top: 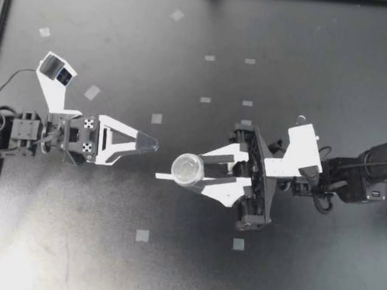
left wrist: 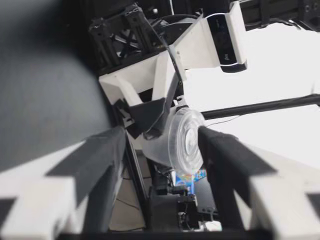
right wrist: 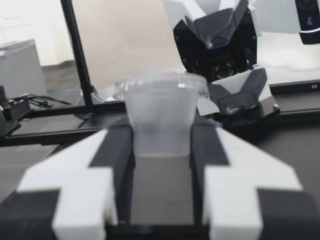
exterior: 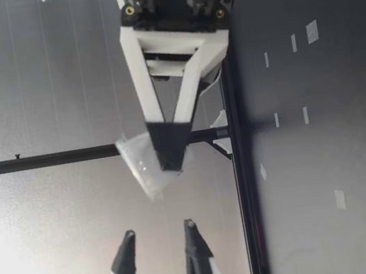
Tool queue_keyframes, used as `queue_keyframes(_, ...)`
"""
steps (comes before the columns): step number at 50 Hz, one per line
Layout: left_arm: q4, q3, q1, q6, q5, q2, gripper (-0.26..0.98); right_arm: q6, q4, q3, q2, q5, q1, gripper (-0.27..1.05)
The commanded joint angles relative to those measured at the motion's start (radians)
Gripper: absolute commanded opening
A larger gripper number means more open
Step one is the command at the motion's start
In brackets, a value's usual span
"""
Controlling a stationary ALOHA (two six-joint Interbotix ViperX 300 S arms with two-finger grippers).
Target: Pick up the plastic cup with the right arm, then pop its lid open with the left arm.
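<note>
My right gripper (top: 179, 169) is shut on a clear plastic cup (top: 188, 168) near the middle of the black table (top: 290, 278), and holds it above the surface. The right wrist view has the cup (right wrist: 160, 107) pinched between the dark pads (right wrist: 120, 150), rim up. My left gripper (top: 154, 143) points at the cup from a short way off and is apart from it. Seen across the table, the left gripper (exterior: 158, 231) stands open beside the cup (exterior: 139, 167), which hangs tilted in my right gripper (exterior: 169, 149). The cup (left wrist: 182, 140) lies just ahead of the left fingers (left wrist: 100, 165).
Small pale tape squares (top: 142, 235) dot the table, one more (top: 92, 93) lying near the left arm. A black frame rail (exterior: 243, 169) runs along the table's edge. Nothing else stands on the surface.
</note>
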Motion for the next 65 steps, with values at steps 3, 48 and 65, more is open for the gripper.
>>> queue_keyframes(3,0.008,-0.034,-0.015,0.002,-0.009,-0.015,0.56,-0.011,-0.003,-0.031,-0.009,0.008,-0.009,0.31)
queue_keyframes(48,0.031,-0.061,-0.032,0.005,-0.028,-0.020,0.56,-0.009,0.028,-0.103,0.046,0.262,-0.028,0.31)
queue_keyframes(65,0.031,-0.037,-0.034,0.109,-0.028,-0.020,0.56,0.075,0.021,-0.054,0.025,0.267,-0.025,0.31)
